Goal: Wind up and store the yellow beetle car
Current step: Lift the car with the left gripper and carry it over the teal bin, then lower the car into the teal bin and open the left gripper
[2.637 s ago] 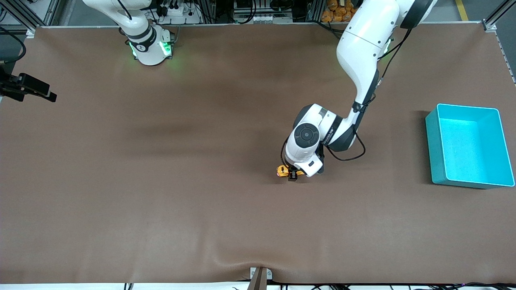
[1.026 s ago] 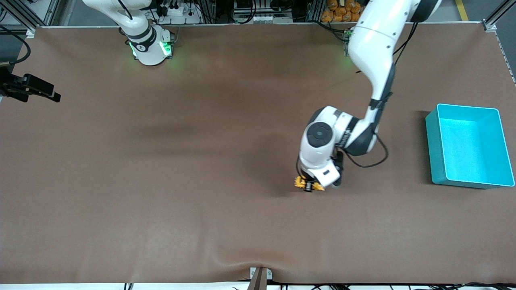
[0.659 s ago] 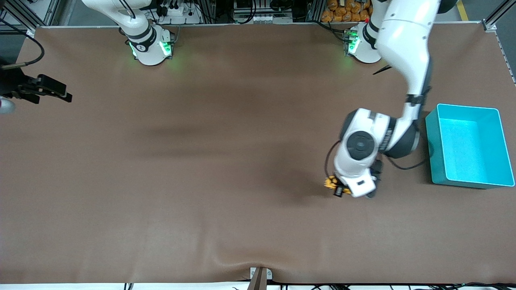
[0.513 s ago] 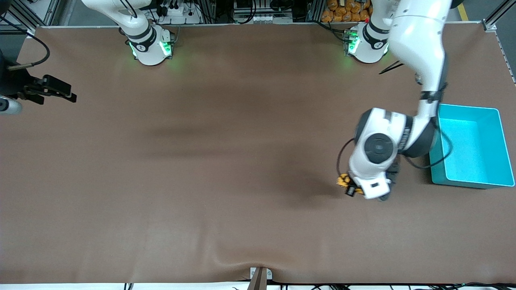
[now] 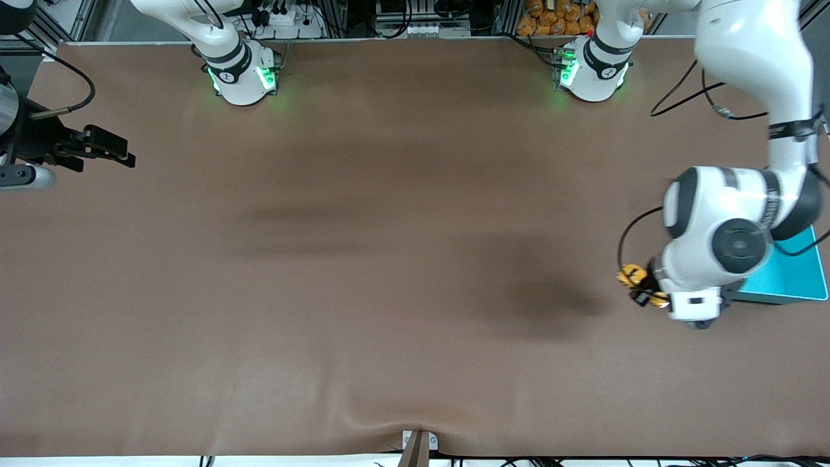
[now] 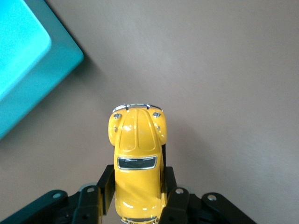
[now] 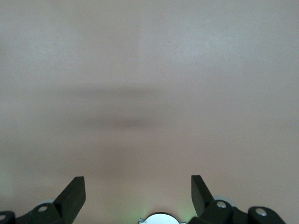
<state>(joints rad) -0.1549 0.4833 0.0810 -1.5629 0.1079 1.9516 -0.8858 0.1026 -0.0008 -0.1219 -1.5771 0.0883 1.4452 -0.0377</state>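
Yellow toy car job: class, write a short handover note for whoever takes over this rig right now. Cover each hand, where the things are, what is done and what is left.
Left hand: shut on the yellow car, held in the air over the brown table, beside the teal bin but not yet above it.
Right hand: open, empty, waiting over bare table at the right arm's end.
Done: car picked up and brought close to the bin.
Left: carry it over the bin and release it inside. Winding cannot be confirmed.

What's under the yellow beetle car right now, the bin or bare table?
Bare brown table lies under the yellow beetle car, held by the left end effector. The teal bin sits beside it, not beneath. The car hides the spot directly below.
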